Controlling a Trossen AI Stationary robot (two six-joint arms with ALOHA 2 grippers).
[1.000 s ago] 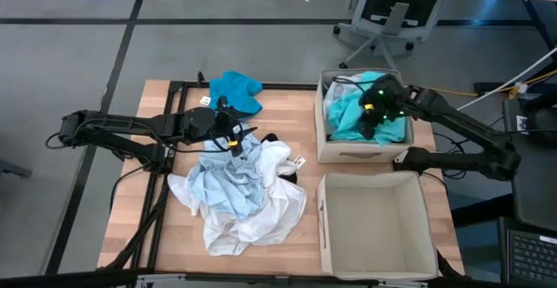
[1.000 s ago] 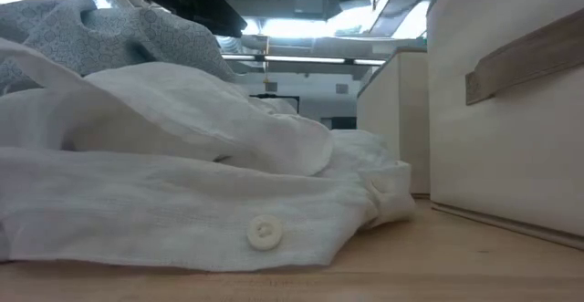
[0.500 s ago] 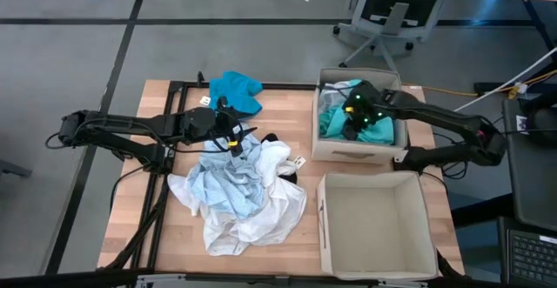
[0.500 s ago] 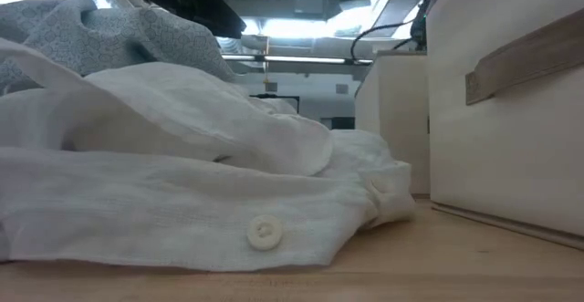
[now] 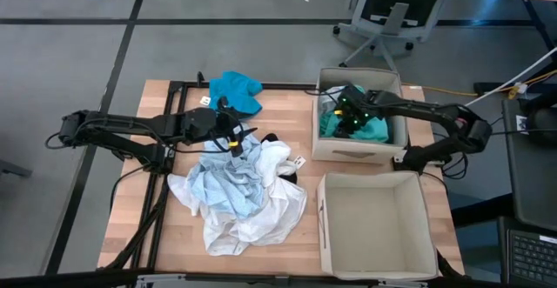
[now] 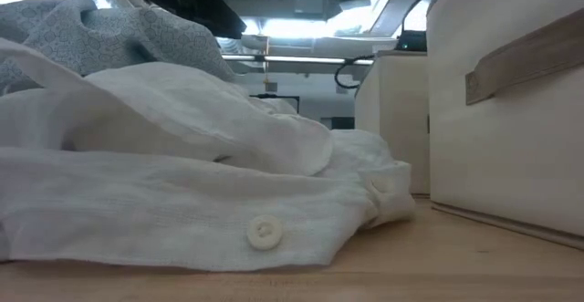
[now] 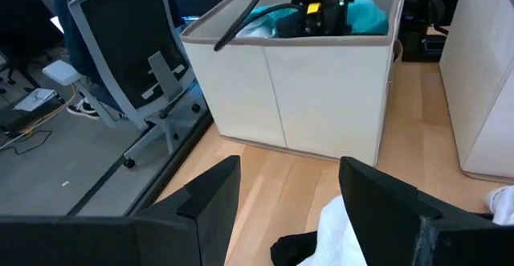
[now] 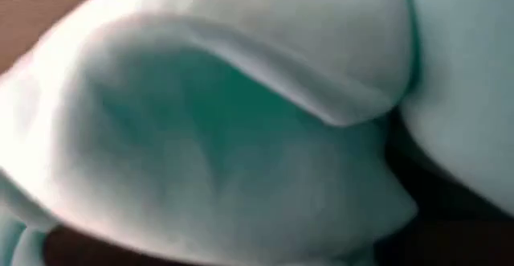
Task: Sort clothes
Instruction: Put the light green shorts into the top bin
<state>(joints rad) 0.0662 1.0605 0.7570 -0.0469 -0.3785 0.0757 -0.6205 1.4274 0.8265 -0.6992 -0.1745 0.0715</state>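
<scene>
A heap of pale blue and white garments lies on the table's middle, with a black garment at its far edge. The heap fills the left and middle of the low view. A teal garment lies at the far edge. More teal clothes lie in the far beige box. My left gripper is open well above the heap's far edge, with white and black cloth below its fingers. My right gripper is down in the far box among the teal clothes; its wrist view shows pale and teal cloth.
A second beige box stands open at the near right and shows as a wall in the low view. An office chair stands beyond the table's far edge. Bare wood shows between the heap and the boxes.
My right gripper has gone toward the table's left edge inside the far box, across the teal clothes, and the pale cloth at the box's left side is now mostly covered.
</scene>
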